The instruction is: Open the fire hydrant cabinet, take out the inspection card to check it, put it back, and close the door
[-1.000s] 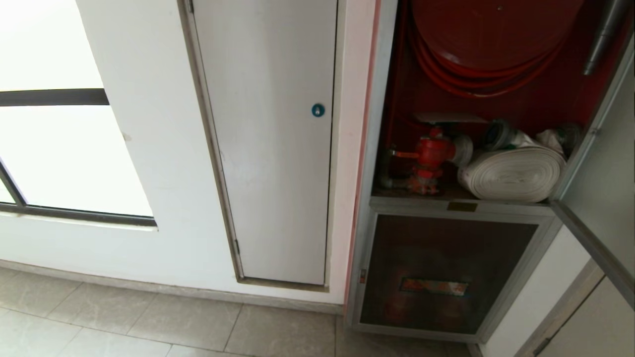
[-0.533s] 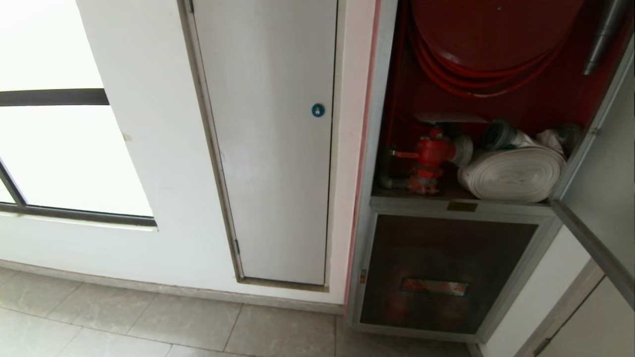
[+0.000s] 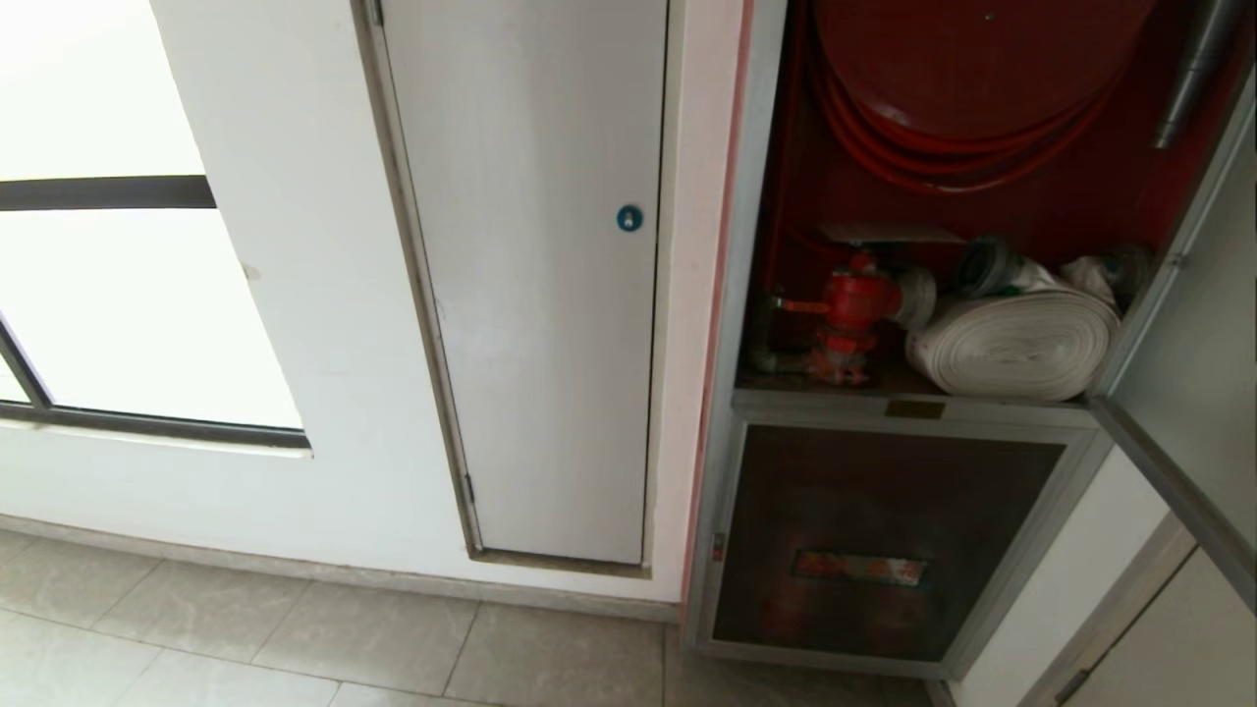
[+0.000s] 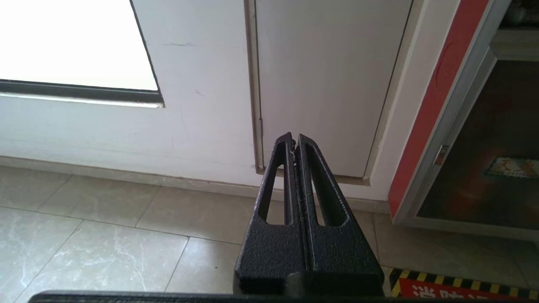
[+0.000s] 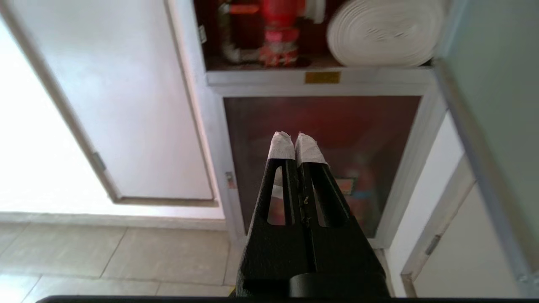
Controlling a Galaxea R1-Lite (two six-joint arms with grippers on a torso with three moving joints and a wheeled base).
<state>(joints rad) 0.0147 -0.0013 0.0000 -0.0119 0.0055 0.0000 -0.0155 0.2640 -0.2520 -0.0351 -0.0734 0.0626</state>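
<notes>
Head view: fire hydrant cabinet [image 3: 732, 295] at right of frame, set in white wall, upper compartment exposed. Door [image 3: 1193, 324] swung wide to the right, seen nearly edge-on, silver frame w/ pale tinted glass. Inside: red hose coil [image 3: 967, 88] at top, red hydrant valve [image 3: 852, 312] below it, rolled white hose [image 3: 1016, 342] just beside valve, both on cabinet shelf. Under shelf, smaller dark panel [image 3: 874, 540] w/ orange label, shut. Left of cabinet, plain white door [image 3: 535, 295] w/ round blue lock [image 3: 629, 218]; further left, bright window [image 3: 118, 245]. Tiled floor [image 3: 245, 638] below.

Change vs a second ago: none in head view. Cabinet, door, contents all in same spots; no arm in head view then or now.

Right gripper [image 5: 294, 141]: shut, white-taped tips pressed together, nothing held, aimed at dark lower panel, valve and white hose beyond it. Left gripper [image 4: 293, 139]: also shut, empty, pointing low at white door's bottom corner and floor, well apart from cabinet; looks parked.

No inspection card visible in any view; location can't be told. Flat pale piece above valve, unclear what.

Likely meaning: opening step done, card retrieval not yet begun. Next probably a reach by right arm into upper compartment, fingers needing to part first.
</notes>
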